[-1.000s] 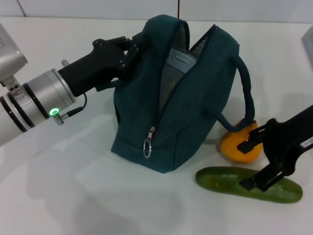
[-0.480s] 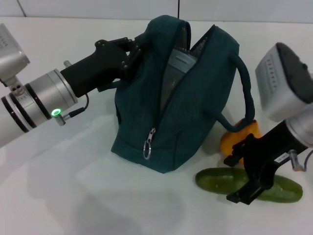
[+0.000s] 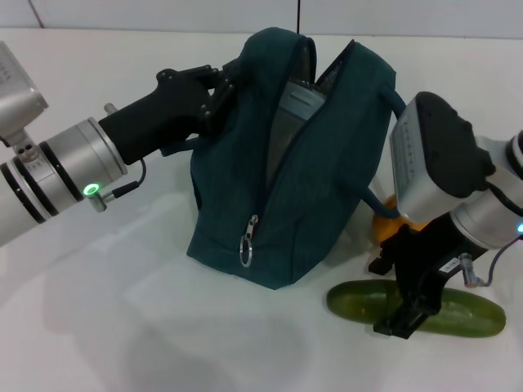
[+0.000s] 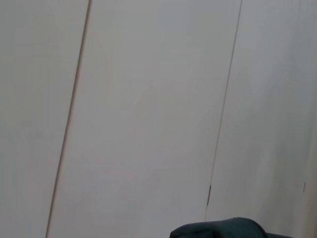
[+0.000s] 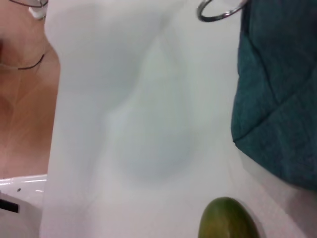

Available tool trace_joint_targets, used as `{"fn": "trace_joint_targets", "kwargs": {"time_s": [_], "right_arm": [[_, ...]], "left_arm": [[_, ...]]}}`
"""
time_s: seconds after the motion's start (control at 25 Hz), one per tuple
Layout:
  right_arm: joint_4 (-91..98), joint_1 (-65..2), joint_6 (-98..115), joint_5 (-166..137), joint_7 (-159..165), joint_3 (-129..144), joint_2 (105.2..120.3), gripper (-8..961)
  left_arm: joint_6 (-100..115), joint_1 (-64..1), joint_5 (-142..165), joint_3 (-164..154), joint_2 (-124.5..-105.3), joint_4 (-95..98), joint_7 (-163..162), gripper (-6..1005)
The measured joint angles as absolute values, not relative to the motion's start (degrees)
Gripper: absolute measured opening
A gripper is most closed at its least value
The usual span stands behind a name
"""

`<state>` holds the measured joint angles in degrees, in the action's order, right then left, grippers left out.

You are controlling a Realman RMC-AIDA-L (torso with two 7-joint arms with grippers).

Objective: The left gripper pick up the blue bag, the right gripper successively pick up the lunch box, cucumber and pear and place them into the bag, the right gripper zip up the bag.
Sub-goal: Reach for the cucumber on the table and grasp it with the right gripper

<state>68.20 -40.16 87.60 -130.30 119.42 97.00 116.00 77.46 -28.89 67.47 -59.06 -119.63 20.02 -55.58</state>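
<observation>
- The left gripper is clamped on the upper edge of the blue bag, holding it upright on the table with its mouth gaping and the zipper ring pull hanging low on the front.
- A grey-blue edge of what looks like the lunch box shows in the opening, so the cucumber seems to be the item in hand.
- The right gripper is down over the cucumber, its fingers spread wide to either side of it and not yet closed.
- The cucumber lies flat on the table just in front of the bag's right end; the pear sits behind it, mostly hidden by the right arm.
- To grip well, the fingers should straddle the cucumber across its width, near the middle of its length, so that it does not tip when lifted.
- Closing should be firm but steady; the smooth round skin may roll or slip out.
- On lifting, the arm should clear the bag's loop handle, which hangs close by.
- The cucumber is long, so it would go in best end-first or lined up with the zipper opening.
</observation>
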Motion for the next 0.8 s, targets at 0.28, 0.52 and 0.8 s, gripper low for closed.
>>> {"fn": "trace_joint_targets", "kwargs": {"time_s": [0.28,0.52,0.8], "right_arm": [[67.6,-40.8,87.5,-130.9,120.2,99.0,116.08,857],[67.5,-40.9,87.4,-131.0,120.5,99.8,116.05,809],[67.5,-41.1,87.3,-131.0,120.5,99.6,115.89,669]], "left_arm": [[77.7,-29.2,67.5,-59.1,-119.73,20.2,-55.6,78],[77.6,-29.3,67.3,-59.1,-119.78,20.0,-55.2,79],[77.6,-29.3,67.1,-59.1,-119.88,20.2,-55.0,79]]}}
